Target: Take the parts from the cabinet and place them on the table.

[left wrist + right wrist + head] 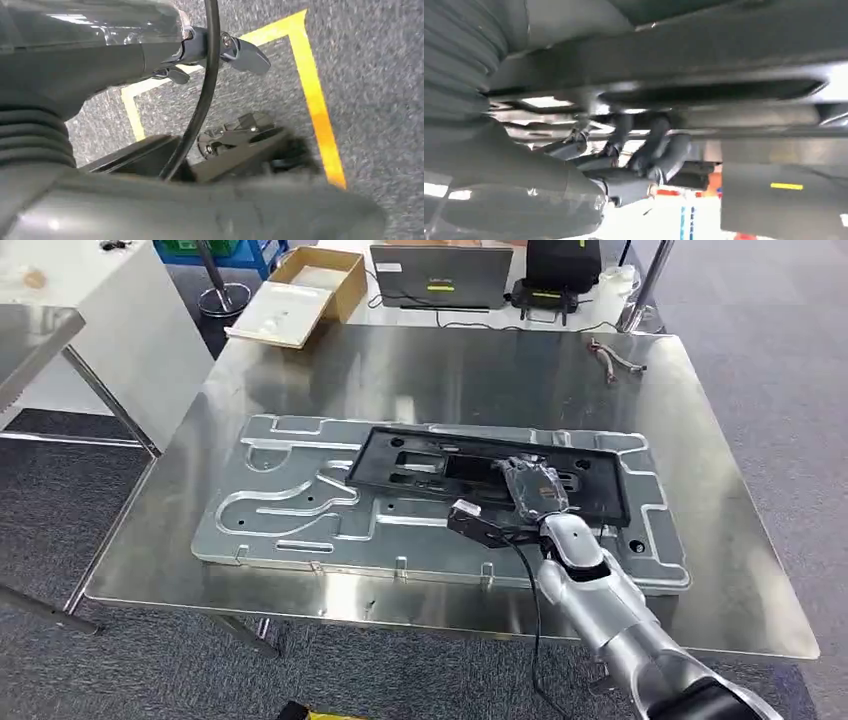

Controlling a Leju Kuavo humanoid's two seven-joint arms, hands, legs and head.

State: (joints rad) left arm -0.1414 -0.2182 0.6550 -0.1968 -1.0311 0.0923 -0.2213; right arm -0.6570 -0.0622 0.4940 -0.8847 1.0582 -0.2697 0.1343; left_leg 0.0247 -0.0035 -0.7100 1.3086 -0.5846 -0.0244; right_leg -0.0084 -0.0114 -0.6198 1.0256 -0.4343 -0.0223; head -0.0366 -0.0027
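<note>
A large silver machined plate (290, 510) lies flat on the steel table (450, 370). On its right half rests a black rectangular frame (420, 455). My right hand (535, 490) is on the frame's near edge; in the right wrist view its fingers (649, 150) lie spread on the frame. My left hand (235, 50) hangs over the grey carpet, its fingers spread and holding nothing.
Behind the table stand an open cardboard box (305, 295), a laptop (440, 275) and a black device (560, 270). A small brown tool (612, 355) lies at the table's far right. A white cabinet (90, 300) stands left. Yellow tape (315, 100) marks the floor.
</note>
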